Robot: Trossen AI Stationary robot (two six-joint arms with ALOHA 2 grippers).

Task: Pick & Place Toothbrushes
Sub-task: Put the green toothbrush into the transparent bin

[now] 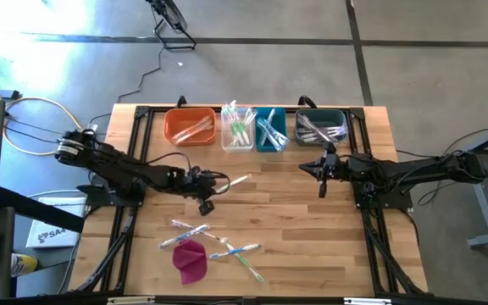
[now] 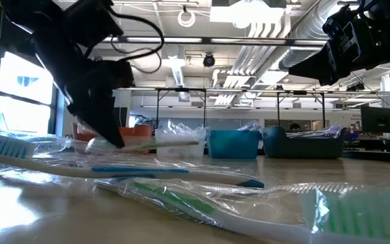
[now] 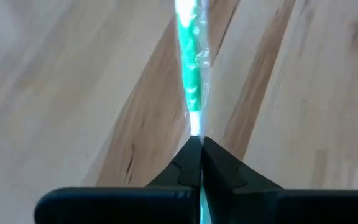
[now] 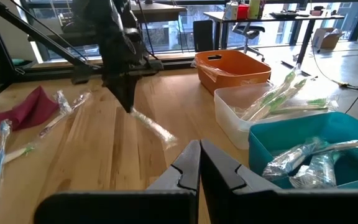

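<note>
Your left hand [image 1: 203, 203] sits low over the middle of the counter [image 1: 295, 229], fingers pressed together on one end of a green-handled toothbrush [image 1: 235, 180] in its clear wrapper, the rest of the stick pointing away toward the bins. From the left wrist view you see only a sliver of wrapper between the fingertips, so judge the grip as thin: it may be holding film more than handle, and a quick lift or swing could let the stick slide out or pivot downward. Along the far edge stand four bins, an orange bin [image 1: 190, 127], a clear bin [image 1: 236, 129] already holding green-handled ones, a teal bin [image 1: 270, 130] and a dark bin [image 1: 321, 127]. If the brush hangs crooked, its free end could catch a bin wall or land in the neighbouring bin, since they stand side by side. Your right hand [image 1: 323, 176] waits with fingers together and nothing in them, just in front of the dark bin; a wide sweep from the left arm toward the right-hand bins would bring the two arms close. Several more loose toothbrushes [image 1: 219, 241] lie on the near part of the counter beside a magenta cloth [image 1: 191, 260], some crossing each other, so later picks risk dragging a second wrapper along.
</note>
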